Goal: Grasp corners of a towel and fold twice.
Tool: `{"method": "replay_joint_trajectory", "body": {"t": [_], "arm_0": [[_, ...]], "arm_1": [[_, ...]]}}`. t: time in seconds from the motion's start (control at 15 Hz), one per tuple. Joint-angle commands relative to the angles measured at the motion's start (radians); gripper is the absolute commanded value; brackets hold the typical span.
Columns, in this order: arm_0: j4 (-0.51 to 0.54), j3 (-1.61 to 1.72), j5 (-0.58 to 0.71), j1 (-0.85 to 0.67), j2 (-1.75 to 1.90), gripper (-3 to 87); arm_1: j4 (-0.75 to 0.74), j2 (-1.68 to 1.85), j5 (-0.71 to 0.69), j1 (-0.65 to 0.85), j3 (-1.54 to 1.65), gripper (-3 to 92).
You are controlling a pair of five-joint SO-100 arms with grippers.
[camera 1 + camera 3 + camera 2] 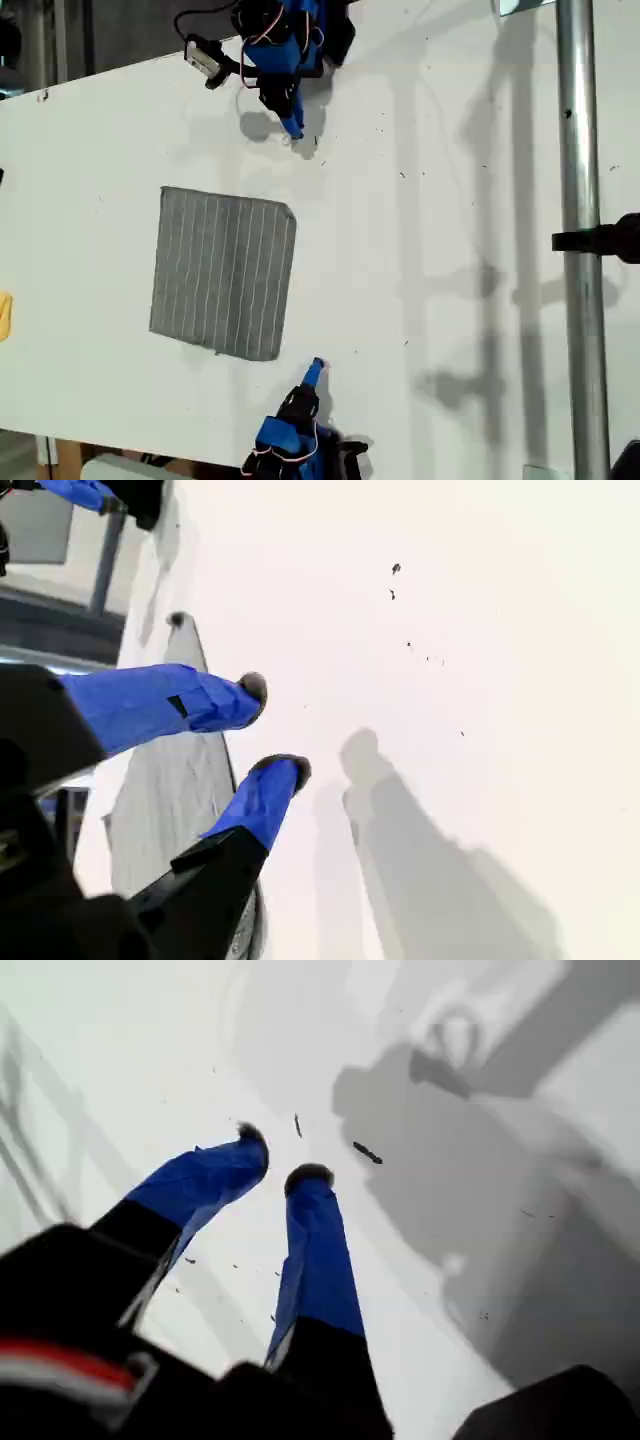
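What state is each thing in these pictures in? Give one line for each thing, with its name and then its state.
towel: spread flat on the table, unfolded, untouched by either gripper.
my first gripper: open, empty, over bare table.
my second gripper: open, empty, beside the towel's edge.
table: white, with small dark specks.
yellow object: at the exterior view's left edge, cut off.

Your towel (224, 273) lies flat on the tabletop (450, 250), left of centre in the exterior view, between two arms.
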Motion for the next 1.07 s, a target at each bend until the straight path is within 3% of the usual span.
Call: {"method": "replay_joint_trajectory", "body": {"t": [0.0, 0.53, 0.8, 1.0], "arm_0": [[0.028, -0.098, -0.563, -0.11, 0.002, -2.8], [0.009, -0.098, -0.557, -0.124, 0.002, -2.9], [-0.025, -0.178, -0.583, -0.12, -0.107, -2.9], [-0.048, -0.341, -0.54, -0.14, -0.325, -2.9]], "arm_1": [[-0.077, -0.006, 0.005, -0.08, -0.1, -0.2], [-0.078, -0.035, -0.034, -0.081, -0.133, -0.2], [-0.189, -0.399, -0.143, -0.034, -0.351, -0.2], [-0.158, -0.598, -0.249, 0.021, -0.557, -0.2]]}}
